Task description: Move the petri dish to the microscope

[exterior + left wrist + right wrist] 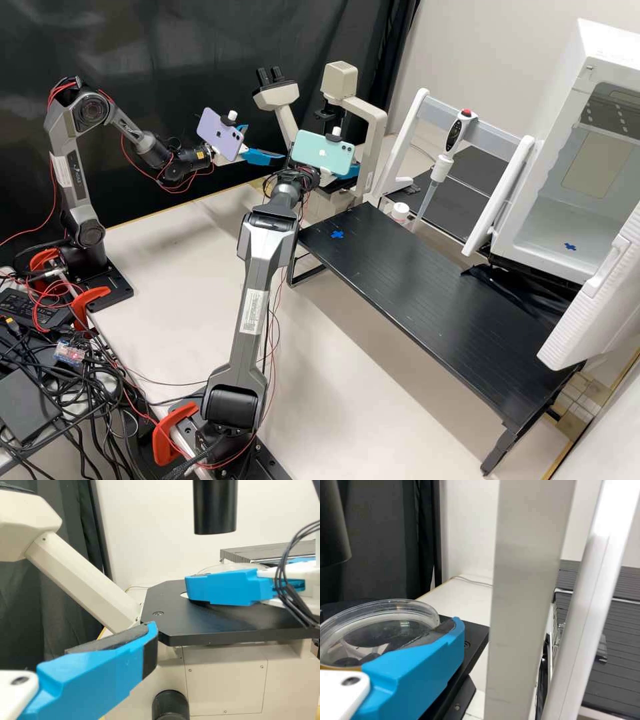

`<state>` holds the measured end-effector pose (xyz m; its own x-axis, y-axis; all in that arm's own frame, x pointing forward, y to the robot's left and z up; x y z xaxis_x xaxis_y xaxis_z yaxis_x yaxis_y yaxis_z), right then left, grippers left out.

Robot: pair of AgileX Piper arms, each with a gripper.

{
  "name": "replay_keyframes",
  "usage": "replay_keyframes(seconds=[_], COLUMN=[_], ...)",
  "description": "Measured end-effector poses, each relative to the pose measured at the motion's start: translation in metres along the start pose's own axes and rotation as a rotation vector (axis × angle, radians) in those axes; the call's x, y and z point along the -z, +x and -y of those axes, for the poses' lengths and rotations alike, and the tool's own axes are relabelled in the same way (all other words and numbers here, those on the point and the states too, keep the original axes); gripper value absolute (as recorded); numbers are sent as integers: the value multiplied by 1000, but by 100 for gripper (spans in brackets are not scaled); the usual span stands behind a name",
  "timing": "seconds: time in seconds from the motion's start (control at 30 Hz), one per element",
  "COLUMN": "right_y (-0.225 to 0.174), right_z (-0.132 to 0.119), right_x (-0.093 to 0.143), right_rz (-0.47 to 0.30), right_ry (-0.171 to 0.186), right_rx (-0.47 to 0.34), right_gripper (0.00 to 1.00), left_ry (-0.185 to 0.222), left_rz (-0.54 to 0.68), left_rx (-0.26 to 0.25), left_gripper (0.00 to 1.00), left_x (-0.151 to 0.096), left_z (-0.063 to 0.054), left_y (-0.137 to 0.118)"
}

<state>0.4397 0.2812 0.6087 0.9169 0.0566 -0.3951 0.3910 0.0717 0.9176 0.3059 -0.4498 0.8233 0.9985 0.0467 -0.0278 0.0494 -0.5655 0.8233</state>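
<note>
The right arm (pixel 257 300) stands nearest the camera in the high view and extends to the microscope (pixel 377 137). Beneath it is the pale worktop (pixel 167 267). The black raised table (pixel 413 287) has a blue cross (pixel 337 235) near one corner. Beside this table is the white cabinet (pixel 610 40), door (pixel 593 300) open; a second blue cross (pixel 570 247) marks its interior floor. The left arm (pixel 70 180) stands farther back, bent towards the microscope's eyepiece side. A white frame (pixel 493 120) between microscope and cabinet supports an upright pipette (pixel 441 167) with a red top.

The left gripper (pixel 265 143) is positioned beside the microscope, in mid-air, its two fingers apart and nothing between them. The left wrist view shows one of these fingers (pixel 95 680) in front of the microscope's black stage (pixel 225 625). The right gripper (pixel 352 171) is at the stage, its fingers clamped on the petri dish (pixel 415 608). In the right wrist view, the dark pad of one finger (pixel 427 665) bears against the rim of the dish.

The clear, round petri dish is located over the stage. Whether its base contacts the stage cannot be determined. A purple phone (pixel 219 135) is mounted above the left gripper, a green phone (pixel 313 153) above the right. A small white container (pixel 400 211) stands near the pipette's lower end.
</note>
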Motion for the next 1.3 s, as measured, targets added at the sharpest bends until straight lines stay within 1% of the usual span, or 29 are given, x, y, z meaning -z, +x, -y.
replay_keyframes(seconds=[0.13, 0.3, 0.37, 0.5, 0.6, 0.63, 0.67, 0.73, 0.9, 0.97, 1.0, 1.03, 1.07, 1.1, 1.2, 1.23, 1.3], right_y=[-4, -11, -14, -14, -14, -14, -14, -13, -8, -8, -8, -9, -10, -11, -16, -19, -26], right_z=[4, 6, 6, 7, 7, 6, 6, 7, 11, 13, 15, 16, 17, 19, 18, 17, 15], right_x=[1, 10, 15, 15, 16, 17, 17, 17, 11, 9, 7, 6, 5, 3, 1, 2, 2], right_rz=[-9, -33, -44, -41, -38, -39, -42, -40, -30, -35, -36, -40, -43, -43, -58, -68, -87], right_ry=[-4, -16, -16, -19, -11, -14, -11, -20, -26, -36, -30, -36, -25, -24, -19, -24, -14], right_rx=[6, 11, 11, 14, 18, 19, 19, 21, 32, 35, 36, 37, 38, 41, 42, 41, 44], right_gripper=[0, 0, 0, 0, 0, 100, 100, 100, 100, 100, 100, 100, 100, 100, 100, 100, 100], left_ry=[0, 0, 0, 0, 0, 0, 0, 0, 0, 0, 0, 0, 0, 0, 0, 0, 0], left_rz=[0, 0, 0, 0, 0, 0, 0, 0, 0, 0, 0, 0, 0, 0, 0, 0, 0], left_rx=[0, 0, 0, 0, 0, 0, 0, 0, 0, 0, 0, 0, 0, 0, 0, 0, 0], left_gripper=[100, 100, 100, 100, 100, 100, 100, 100, 100, 100, 100, 100, 100, 100, 100, 100, 100], left_x=[0, 0, 0, 0, 0, 0, 0, 0, 0, 0, 0, 0, 0, 0, 0, 0, 0], left_z=[0, 0, 0, 0, 0, 0, 0, 0, 0, 0, 0, 0, 0, 0, 0, 0, 0], left_y=[0, 0, 0, 0, 0, 0, 0, 0, 0, 0, 0, 0, 0, 0, 0, 0, 0])
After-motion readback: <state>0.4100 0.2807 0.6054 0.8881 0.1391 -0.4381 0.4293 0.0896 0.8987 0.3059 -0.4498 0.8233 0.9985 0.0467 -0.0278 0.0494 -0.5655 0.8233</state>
